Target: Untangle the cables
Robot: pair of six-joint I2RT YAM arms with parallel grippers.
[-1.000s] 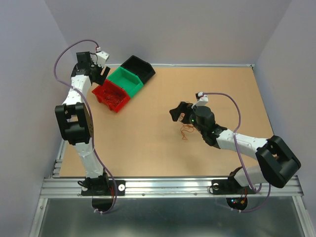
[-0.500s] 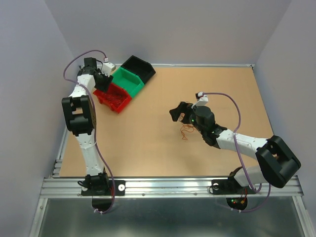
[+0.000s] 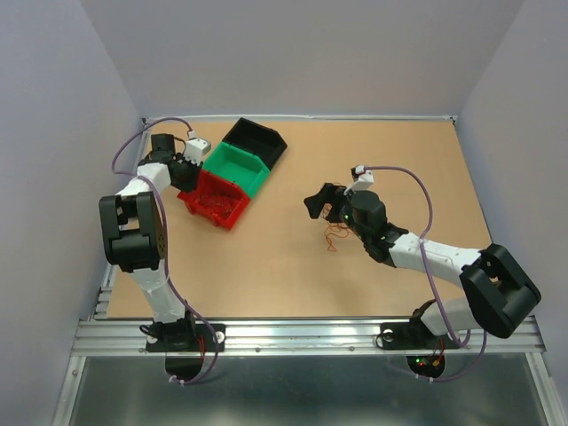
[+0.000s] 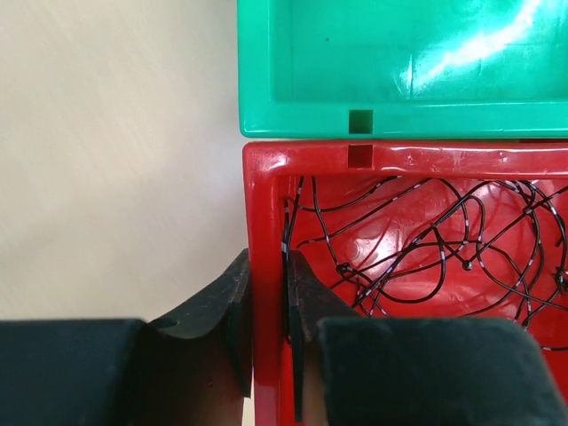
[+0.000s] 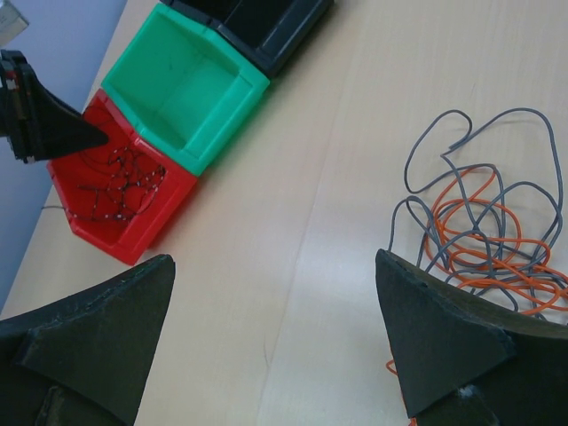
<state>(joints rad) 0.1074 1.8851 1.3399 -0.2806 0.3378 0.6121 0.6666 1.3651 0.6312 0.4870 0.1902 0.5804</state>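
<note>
Over at the far-left side of the table (image 3: 266, 266) sit three bins in a diagonal row, each touching the next: a red bin (image 4: 399, 158) nearest, a green bin (image 4: 293, 115) in the middle and a black bin (image 3: 266, 133) at the far end. So one of each colour.

The red bin holds a curly mess of dark wires (image 4: 359, 275) spread over its floor. They're too knotted to count strands. The green bin's inside is just shiny plastic as far as the left wrist view reaches. The black bin's inside is too dark to make out from any view.

The left gripper (image 4: 266, 266) is clamped on the red bin's side wall, with one finger outside and one inside, both pressed against the plastic.

The rest of the cables are a loose tangle (image 3: 335, 235) lying on the bare table near the middle, well apart from the bins. Right wrist view shows two colours in it: a grey wire (image 5: 444, 120) looping out on top and an orange wire (image 5: 470, 259) bunched under it, partly hidden by a finger.

The right gripper (image 5: 273, 266) hovers right by that tangle with its jaws spread wide, holding nothing.
</note>
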